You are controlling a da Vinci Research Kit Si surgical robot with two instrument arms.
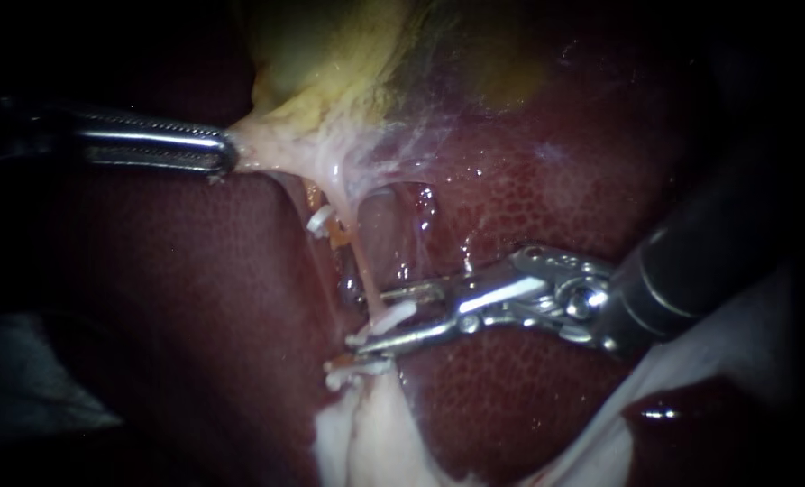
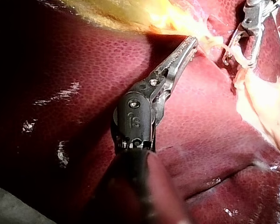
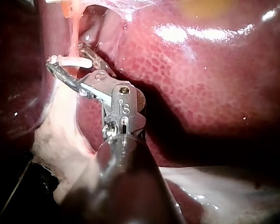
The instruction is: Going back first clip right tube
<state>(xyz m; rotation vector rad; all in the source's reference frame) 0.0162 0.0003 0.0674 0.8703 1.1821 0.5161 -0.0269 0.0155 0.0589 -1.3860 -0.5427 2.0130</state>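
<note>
My left instrument (image 1: 229, 151) comes in from the left, its jaws shut on the pale edge of the yellowish gallbladder (image 1: 330, 72), holding it taut. My right instrument (image 1: 368, 317) has its jaws open around a thin pink tube (image 1: 362, 266), the right-hand one of two strands. A white clip (image 1: 395, 316) sits on that tube between the jaws. In the right wrist view the same clip (image 3: 71, 60) lies between the open jaws of my right instrument (image 3: 65, 56). The left wrist view shows my left instrument (image 2: 193, 43) shut on the pale tissue (image 2: 210, 41).
Dark red liver (image 1: 555, 180) surrounds the site. Another white clip (image 1: 319, 221) sits on the left strand, and a third (image 1: 357, 368) lies lower, beside whitish tissue (image 1: 366, 433). My right instrument (image 2: 252, 25) shows ahead of the left one in the left wrist view.
</note>
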